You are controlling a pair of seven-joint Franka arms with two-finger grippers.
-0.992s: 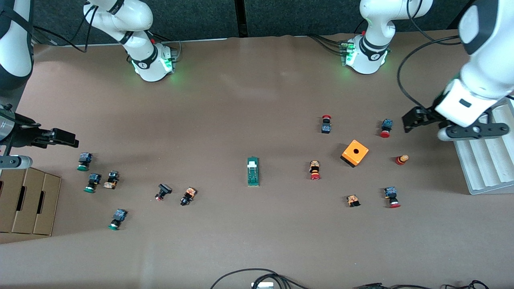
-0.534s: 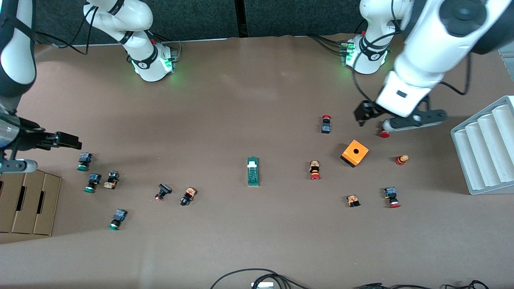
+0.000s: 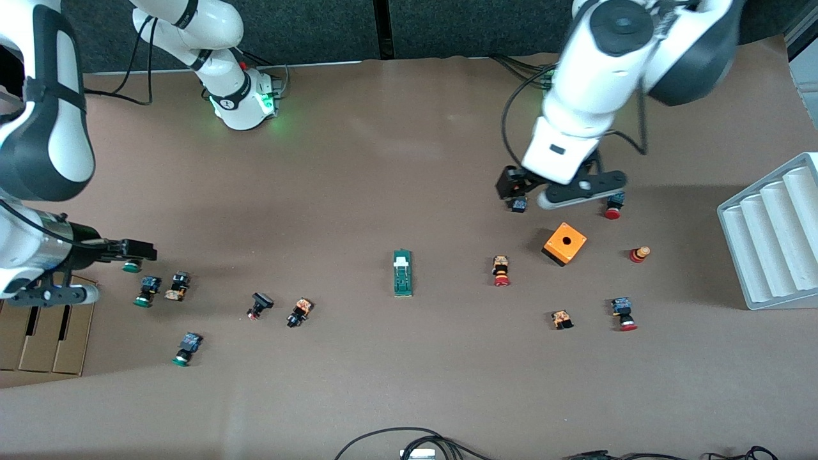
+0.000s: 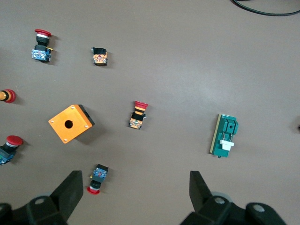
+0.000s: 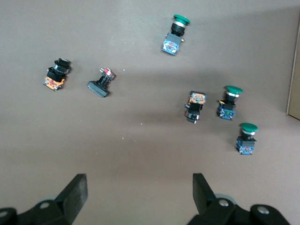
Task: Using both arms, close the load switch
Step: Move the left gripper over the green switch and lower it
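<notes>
The load switch (image 3: 402, 273), a narrow dark-green block with a white piece at one end, lies flat near the middle of the table. It also shows in the left wrist view as the load switch (image 4: 224, 136). My left gripper (image 3: 513, 185) hangs open over a small red-capped button (image 3: 519, 204), toward the left arm's end from the switch. In its own view the left gripper (image 4: 136, 190) is empty, and that button (image 4: 97, 178) lies close to one finger. My right gripper (image 3: 139, 250) is open and empty over a green-capped button (image 3: 131, 266). In its own view the right gripper (image 5: 138, 190) has only bare table between its fingers.
An orange box with a hole (image 3: 565, 243) and several red-capped buttons lie toward the left arm's end, beside a white ribbed rack (image 3: 773, 230). Several green-capped and black buttons lie toward the right arm's end, by a cardboard box (image 3: 38, 338). Cables (image 3: 409, 441) run along the near edge.
The left arm has swung from the white rack toward the table's middle and now hangs over the red-capped button. The right gripper has moved a little toward the middle. Both stayed open.
</notes>
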